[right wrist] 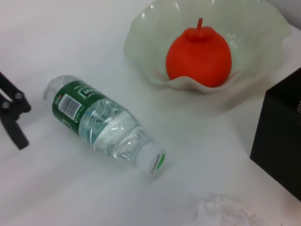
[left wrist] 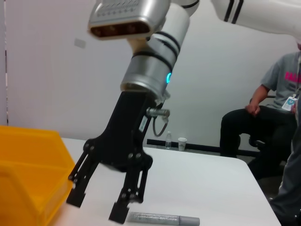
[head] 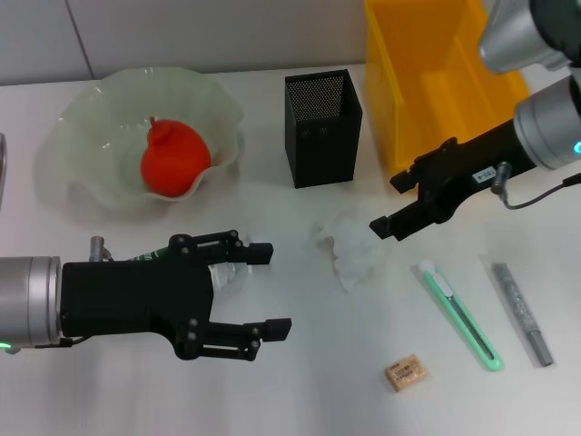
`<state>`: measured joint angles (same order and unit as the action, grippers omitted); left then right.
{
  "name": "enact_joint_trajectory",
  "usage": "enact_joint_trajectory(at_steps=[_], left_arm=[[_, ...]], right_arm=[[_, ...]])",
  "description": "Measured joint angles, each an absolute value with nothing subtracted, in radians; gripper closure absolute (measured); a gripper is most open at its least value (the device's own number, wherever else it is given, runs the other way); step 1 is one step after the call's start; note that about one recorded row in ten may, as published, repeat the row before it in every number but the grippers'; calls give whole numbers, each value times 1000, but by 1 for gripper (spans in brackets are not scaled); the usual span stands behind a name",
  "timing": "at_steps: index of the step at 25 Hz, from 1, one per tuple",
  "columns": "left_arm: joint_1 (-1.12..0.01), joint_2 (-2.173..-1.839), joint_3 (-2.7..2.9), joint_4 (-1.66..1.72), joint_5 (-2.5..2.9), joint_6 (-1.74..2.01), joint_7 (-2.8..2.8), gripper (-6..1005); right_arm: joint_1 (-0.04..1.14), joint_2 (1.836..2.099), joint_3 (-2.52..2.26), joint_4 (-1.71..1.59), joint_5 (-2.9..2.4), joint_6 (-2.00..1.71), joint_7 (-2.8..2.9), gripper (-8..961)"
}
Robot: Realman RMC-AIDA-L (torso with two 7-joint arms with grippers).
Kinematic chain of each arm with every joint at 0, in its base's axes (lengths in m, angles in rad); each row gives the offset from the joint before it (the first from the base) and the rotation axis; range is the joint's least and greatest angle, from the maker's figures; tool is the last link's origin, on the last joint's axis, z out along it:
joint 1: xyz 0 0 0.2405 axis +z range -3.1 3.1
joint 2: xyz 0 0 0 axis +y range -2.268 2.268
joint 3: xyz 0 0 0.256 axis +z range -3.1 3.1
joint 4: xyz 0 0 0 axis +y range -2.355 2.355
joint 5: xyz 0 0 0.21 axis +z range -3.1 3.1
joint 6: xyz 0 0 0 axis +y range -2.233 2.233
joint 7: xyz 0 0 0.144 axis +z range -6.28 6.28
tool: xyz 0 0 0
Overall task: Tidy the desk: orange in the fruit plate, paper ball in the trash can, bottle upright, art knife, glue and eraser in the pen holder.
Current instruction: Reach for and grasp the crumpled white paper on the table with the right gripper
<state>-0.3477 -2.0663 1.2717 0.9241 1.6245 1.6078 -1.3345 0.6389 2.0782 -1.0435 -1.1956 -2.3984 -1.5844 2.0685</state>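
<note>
Left gripper: lower left of the head view, fingers spread wide, hanging right over the bottle. Holding nothing.
Right gripper: right of centre, fingers parted and empty, tips just beside the paper ball.
Bottle: lying on its side, mostly hidden under my left gripper. I'd guess it's light, smooth and a bit squashy, so I'd take it across the labelled body.
Paper ball: middle of the frame, soft and almost weightless I reckon, grab anywhere.
Orange: already in the fruit plate, upper left.
Surface: plain white desk, looks slick.
Room: white wall, someone seated in the background.
</note>
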Motion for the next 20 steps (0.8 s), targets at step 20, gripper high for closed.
enact_joint_trajectory(at_steps=[20], left_arm=[[-346, -2066, 1283, 926, 1624, 1620, -1335, 153]], right_arm=[[715, 2079, -1128, -995, -2443, -1424, 2071, 128]])
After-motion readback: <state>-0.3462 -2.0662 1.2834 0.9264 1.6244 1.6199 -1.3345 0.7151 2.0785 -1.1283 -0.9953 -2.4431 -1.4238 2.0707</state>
